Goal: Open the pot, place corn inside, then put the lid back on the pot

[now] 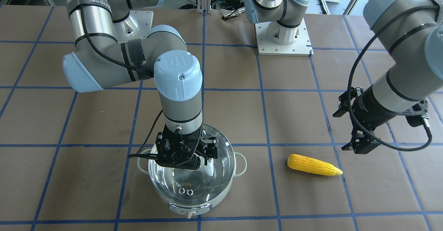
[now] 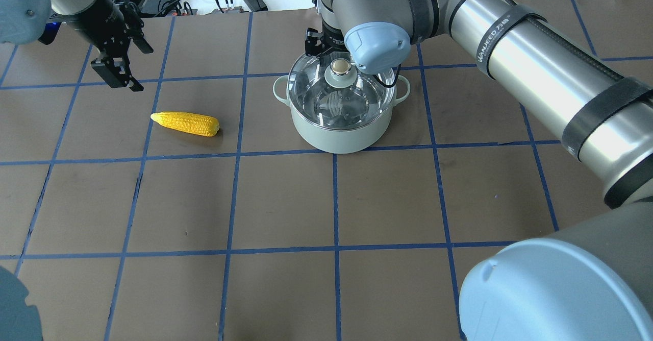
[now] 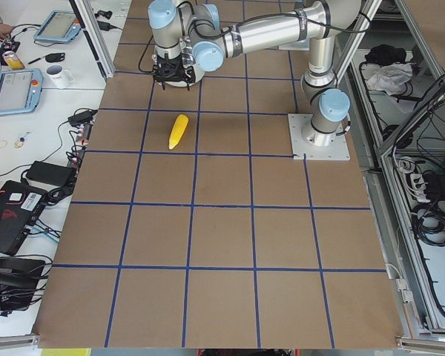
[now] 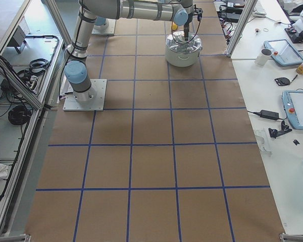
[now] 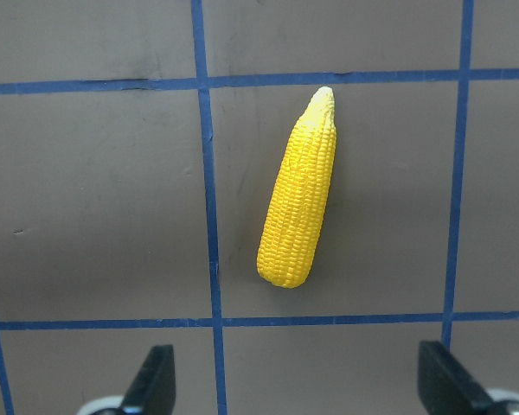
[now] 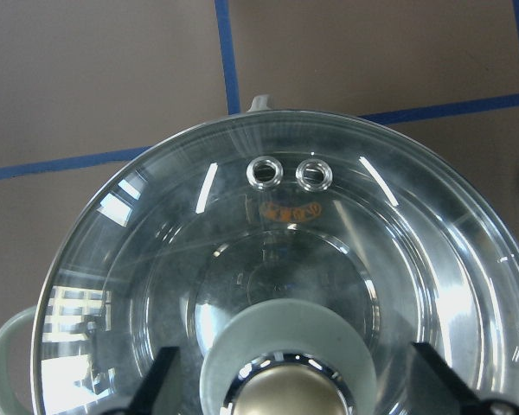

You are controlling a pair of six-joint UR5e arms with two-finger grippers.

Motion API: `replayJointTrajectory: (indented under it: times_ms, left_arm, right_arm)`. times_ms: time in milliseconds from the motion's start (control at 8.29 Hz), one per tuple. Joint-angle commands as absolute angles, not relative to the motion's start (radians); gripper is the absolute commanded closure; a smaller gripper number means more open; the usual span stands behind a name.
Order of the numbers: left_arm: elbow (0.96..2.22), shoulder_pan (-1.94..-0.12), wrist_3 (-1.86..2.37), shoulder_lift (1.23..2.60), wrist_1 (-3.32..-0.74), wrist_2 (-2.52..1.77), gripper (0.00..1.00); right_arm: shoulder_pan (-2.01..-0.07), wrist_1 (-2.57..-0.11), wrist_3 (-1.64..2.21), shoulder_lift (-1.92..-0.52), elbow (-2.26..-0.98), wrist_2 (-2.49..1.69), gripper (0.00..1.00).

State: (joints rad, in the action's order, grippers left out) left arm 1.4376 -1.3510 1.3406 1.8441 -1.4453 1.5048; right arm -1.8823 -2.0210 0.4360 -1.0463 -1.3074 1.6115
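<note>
Overhead exterior: lid (image 2: 341,103) sits closed on the pot (image 2: 336,136), corn (image 2: 184,123) well left of the pot. Right wrist-mounted: right gripper (image 6: 296,385) spread wide, empty, poised above the knob (image 6: 285,399); lid removal in hand, so it likely must lower and pinch. Left wrist-mounted: left gripper (image 5: 298,380) agape, empty, over the corn

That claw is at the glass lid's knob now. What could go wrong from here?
The right gripper is open at the rounded knob of the lid; an off-centre pinch might slip and drop the glass onto the pot. The corn is round and tapered, so it could roll away when the open left gripper above it closes.
</note>
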Motion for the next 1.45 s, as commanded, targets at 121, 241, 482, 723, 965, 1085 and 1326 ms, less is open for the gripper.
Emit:
replayJointTrajectory:
  times_ms: [121,241,482,723,965,1085,1326]
  left_arm:
    - [1.477,-1.35,1.325,1.974,-1.22,1.496,0.0]
    - [1.483,-1.35,1.322,2.027,-1.106,1.497,0.0]
    - [1.523,-1.35,1.324,2.069,-1.1,1.499,0.0]
    - [1.597,-1.35,1.333,2.077,-1.086,1.497,0.0]
    - [1.614,-1.35,1.336,2.095,-1.088,1.499,0.0]
    - [1.614,-1.35,1.338,2.105,-1.086,1.499,0.0]
    - [1.614,-1.35,1.338,2.125,-1.085,1.499,0.0]
  right_arm:
    - [-1.882,-2.022,0.433,-1.043,-1.309,1.608,0.29]
    - [-1.882,-2.02,0.433,-1.043,-1.31,1.602,0.4]
    - [-1.882,-2.02,0.404,-1.045,-1.308,1.6,0.41]
    - [-1.882,-2.02,0.399,-1.046,-1.308,1.6,0.58]
    - [-1.882,-2.02,0.396,-1.058,-1.296,1.608,0.69]
    - [-1.881,-2.019,0.387,-1.084,-1.293,1.609,0.69]
    - [-1.878,-1.965,0.376,-1.172,-1.301,1.598,0.68]
